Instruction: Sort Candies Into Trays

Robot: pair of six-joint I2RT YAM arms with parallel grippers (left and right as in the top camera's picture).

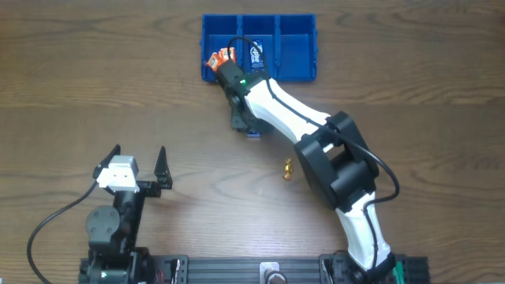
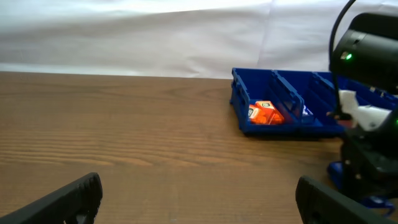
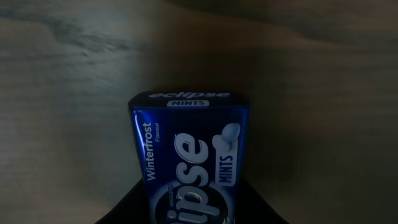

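Black fingers of the right gripper stood against both long sides of the blue mint box, with no gap visible on either side. The grip was judged closed on the box. The box's long axis lay flat, across the downward-pointing fingers, with its short end face pointing sideways. The gripper was low over the wooden table. It could not be determined whether the box rested on the table or was raised slightly above it. In the top view, the blue tray lay at 12 o'clock from the right gripper, near it but apart from it. The tray had three compartments side by side. Its middle compartment held a blue mint pack of matching colour, and its left compartment held orange candies. The coming move was judged to be a lift and a short carry toward 12 o'clock, ending over the middle compartment. A loose gold candy lay on the table at 4 o'clock from the right gripper, nearer to the right arm than to the left. The left gripper sat well apart at 8 o'clock, its fingers spread wide and holding nothing. The right arm was therefore the nearer arm for both the box and the gold candy.
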